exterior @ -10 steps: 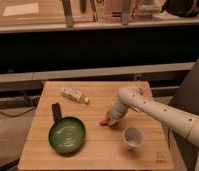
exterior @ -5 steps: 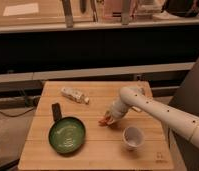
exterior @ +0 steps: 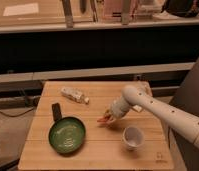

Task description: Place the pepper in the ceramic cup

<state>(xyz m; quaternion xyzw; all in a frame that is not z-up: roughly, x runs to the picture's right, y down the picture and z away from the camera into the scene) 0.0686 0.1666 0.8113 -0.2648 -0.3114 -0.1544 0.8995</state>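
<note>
The pepper point(exterior: 102, 119) is a small orange-red piece at the tip of my gripper point(exterior: 108, 118), just above the wooden table point(exterior: 93, 150) near its middle. The gripper sits at the end of the white arm point(exterior: 158, 112) that reaches in from the right. The ceramic cup point(exterior: 133, 137) is a small white cup standing upright on the table, to the right of and nearer than the gripper, a short way apart from it.
A green pan point(exterior: 67, 135) with a dark handle lies at the front left. A clear plastic bottle point(exterior: 74, 95) lies on its side at the back left. A dark cabinet front rises behind the table.
The arm and gripper have risen slightly with the pepper; the cup, pan and bottle have not moved.
</note>
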